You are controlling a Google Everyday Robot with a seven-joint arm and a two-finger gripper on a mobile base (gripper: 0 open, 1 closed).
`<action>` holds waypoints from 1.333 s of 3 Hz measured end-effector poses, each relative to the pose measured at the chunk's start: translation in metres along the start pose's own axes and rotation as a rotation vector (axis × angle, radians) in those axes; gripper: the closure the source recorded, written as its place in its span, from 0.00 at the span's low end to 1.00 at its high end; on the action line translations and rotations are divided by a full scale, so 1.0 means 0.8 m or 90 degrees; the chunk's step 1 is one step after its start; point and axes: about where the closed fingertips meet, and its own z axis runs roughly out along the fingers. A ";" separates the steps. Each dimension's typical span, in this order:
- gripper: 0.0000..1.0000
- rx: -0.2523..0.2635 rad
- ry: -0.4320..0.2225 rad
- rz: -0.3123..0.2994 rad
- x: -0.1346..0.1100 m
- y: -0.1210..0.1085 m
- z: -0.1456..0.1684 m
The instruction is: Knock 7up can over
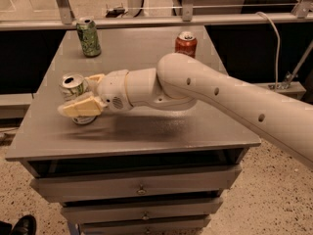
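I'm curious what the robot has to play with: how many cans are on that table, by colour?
White-and-green 7up can: 1, at the gripper
All-green can: 1
Red can: 1
Total: 3 cans
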 end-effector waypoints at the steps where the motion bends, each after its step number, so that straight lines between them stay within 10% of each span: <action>1: 0.70 0.038 0.026 -0.007 -0.002 -0.020 -0.036; 2: 0.93 0.067 0.066 -0.005 -0.006 -0.044 -0.077; 4: 1.00 0.083 0.211 -0.015 -0.032 -0.117 -0.147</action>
